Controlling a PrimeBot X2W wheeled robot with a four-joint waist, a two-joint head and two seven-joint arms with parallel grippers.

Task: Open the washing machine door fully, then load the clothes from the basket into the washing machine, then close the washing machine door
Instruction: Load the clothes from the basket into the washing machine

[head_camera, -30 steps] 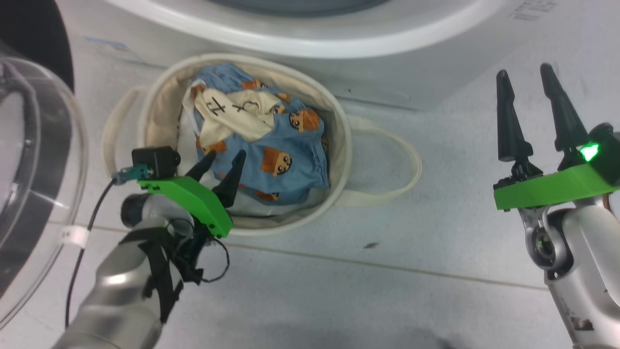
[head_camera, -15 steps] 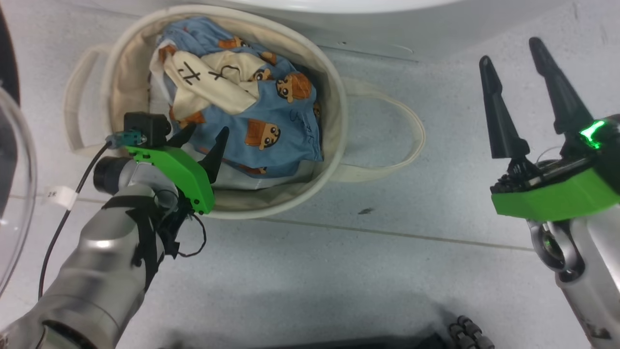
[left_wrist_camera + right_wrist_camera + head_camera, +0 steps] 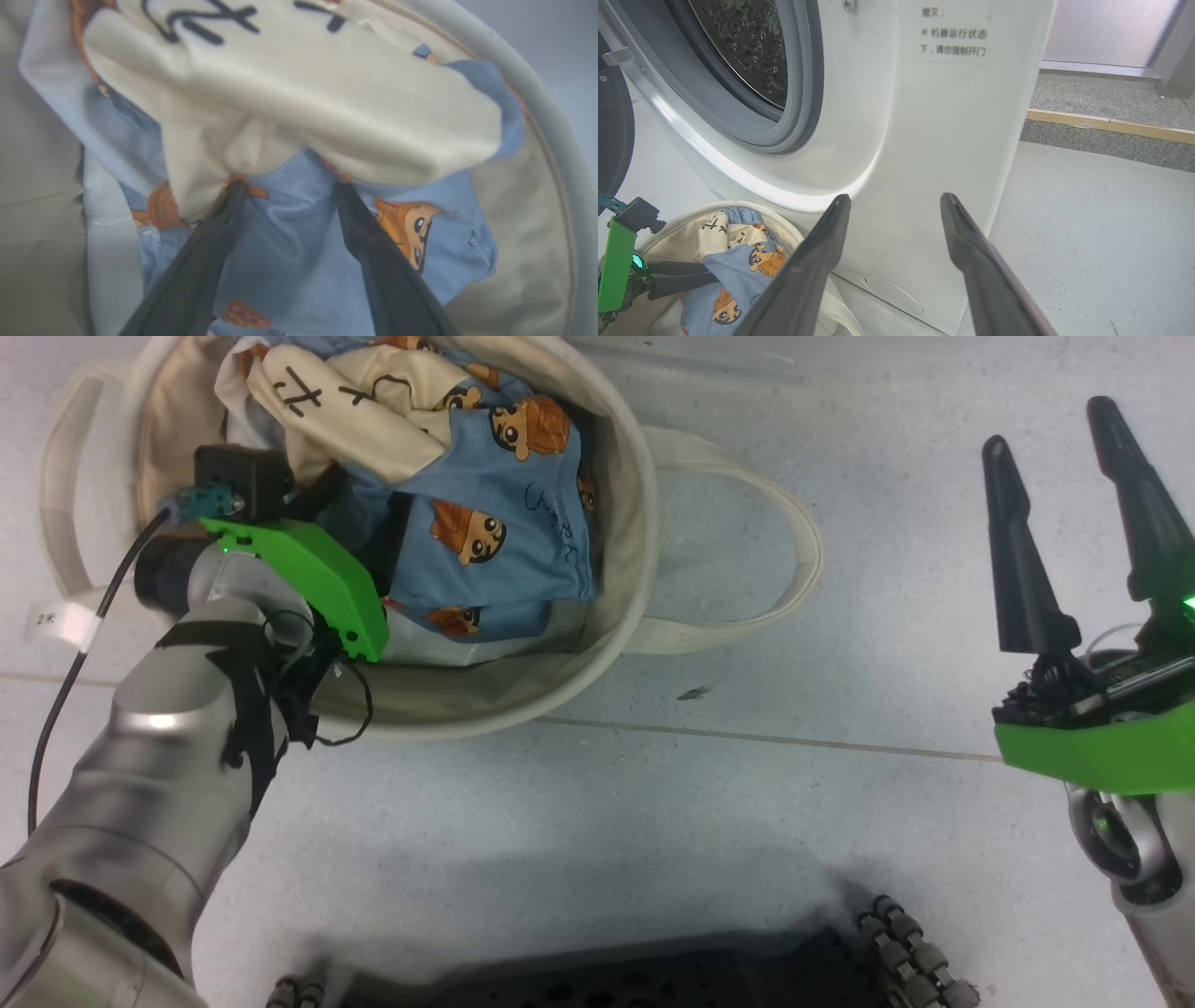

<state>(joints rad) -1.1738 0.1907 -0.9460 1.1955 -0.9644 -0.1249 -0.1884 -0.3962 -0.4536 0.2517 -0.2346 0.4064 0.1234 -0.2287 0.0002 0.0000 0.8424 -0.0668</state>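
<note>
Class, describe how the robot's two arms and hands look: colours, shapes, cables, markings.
Both arms are silver with bright green wrist plates; the left hand and right hand each have two long, tapering black fingers. The left arm carries a black cable with a white tag.

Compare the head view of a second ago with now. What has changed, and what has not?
The view tilted down, so the whole picture shifted. The left gripper pushed deeper into the basket, open, its tips now at a cream fold of the clothes, nothing gripped yet. The right gripper stayed open over the floor; clothes and basket lie as before.
</note>
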